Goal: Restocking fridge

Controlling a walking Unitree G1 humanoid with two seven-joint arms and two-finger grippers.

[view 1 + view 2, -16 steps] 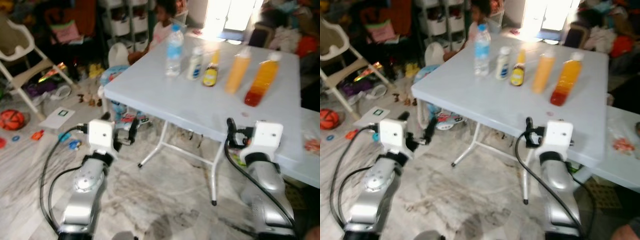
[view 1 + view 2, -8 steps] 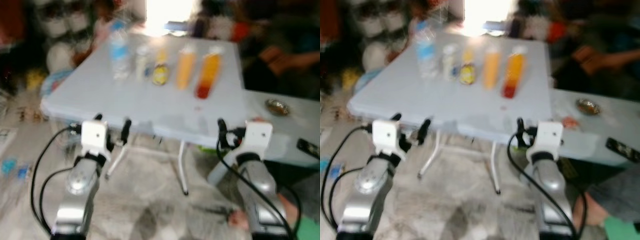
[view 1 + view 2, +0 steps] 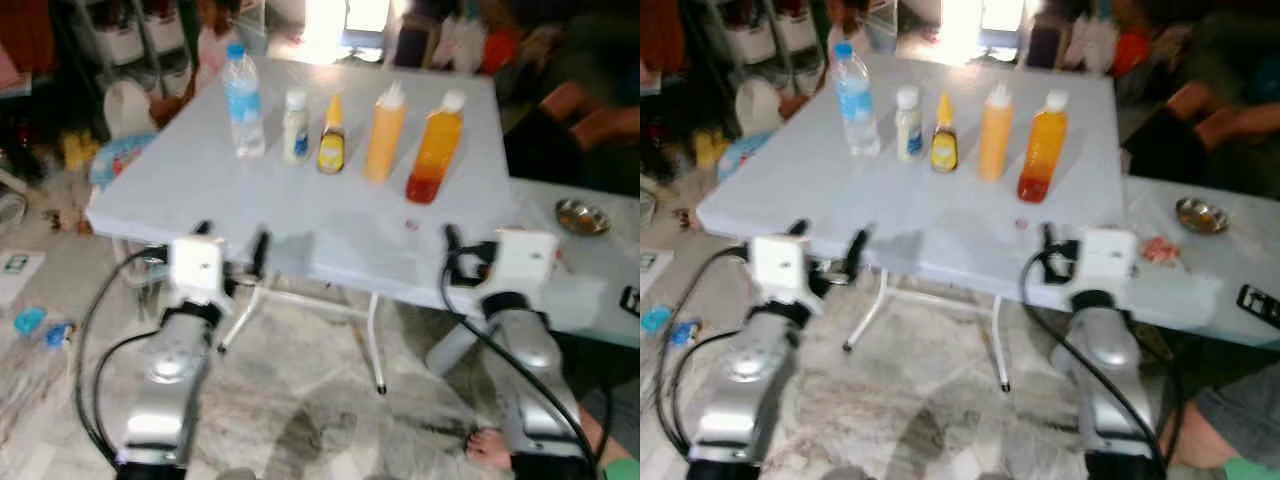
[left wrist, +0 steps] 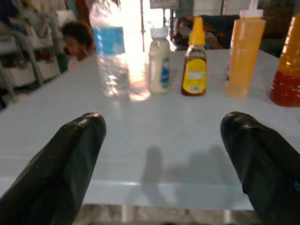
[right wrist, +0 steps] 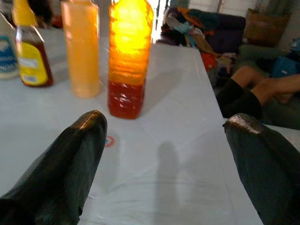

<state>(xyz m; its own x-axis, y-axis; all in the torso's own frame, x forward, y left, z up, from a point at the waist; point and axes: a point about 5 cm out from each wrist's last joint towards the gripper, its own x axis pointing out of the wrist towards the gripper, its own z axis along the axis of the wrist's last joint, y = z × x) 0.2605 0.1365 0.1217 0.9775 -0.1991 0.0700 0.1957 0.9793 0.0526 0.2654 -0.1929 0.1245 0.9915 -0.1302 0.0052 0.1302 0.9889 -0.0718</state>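
Five bottles stand in a row at the far side of a white folding table [image 3: 300, 215]: a clear water bottle [image 3: 243, 100], a small white bottle [image 3: 295, 128], a yellow-labelled brown bottle [image 3: 331, 140], an orange squeeze bottle [image 3: 385, 133] and an orange-red juice bottle [image 3: 435, 148]. My left gripper [image 3: 232, 242] is open at the table's near edge, facing the water bottle [image 4: 110, 47] and the white bottle [image 4: 159, 61]. My right gripper [image 5: 164, 140] is open over the near edge, facing the juice bottle [image 5: 129, 56]. Neither holds anything.
A lower white table at the right carries a metal bowl [image 3: 583, 215] and a remote [image 3: 630, 298]. A person sits behind it, and another person's bare foot [image 3: 490, 450] is by my right arm. A child [image 4: 77, 37] is behind the table. Toys [image 3: 30, 322] litter the floor at left.
The camera has moved and the picture is sharper now; the table sits nearer and more centred. Both grippers stay open at its near edge.
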